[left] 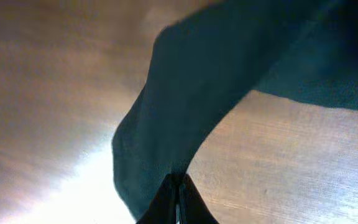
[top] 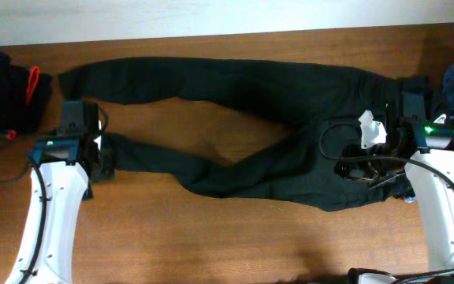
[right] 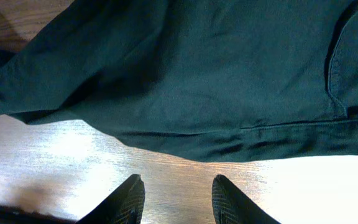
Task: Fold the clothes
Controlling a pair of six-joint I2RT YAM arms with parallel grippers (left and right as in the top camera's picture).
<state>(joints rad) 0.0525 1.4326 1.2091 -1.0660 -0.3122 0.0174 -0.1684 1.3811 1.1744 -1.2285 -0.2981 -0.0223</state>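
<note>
Long black jeans (top: 235, 118) stretched 9-to-3 o'clock. Left gripper (left: 179, 186) pinched shut on near-leg end, at 9; rest trails toward 3. Right gripper (right: 176, 186) half-spread, empty, fabric at its 12.

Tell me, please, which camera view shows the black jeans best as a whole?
The overhead view: the black jeans lie spread out, both legs and the hips visible. The left wrist view shows only one leg end; the right wrist view only an edge and a pocket seam.

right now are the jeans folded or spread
Spread: the jeans lie flat on the table except the leg end held up by the left gripper, legs splayed apart, nothing doubled over.
</note>
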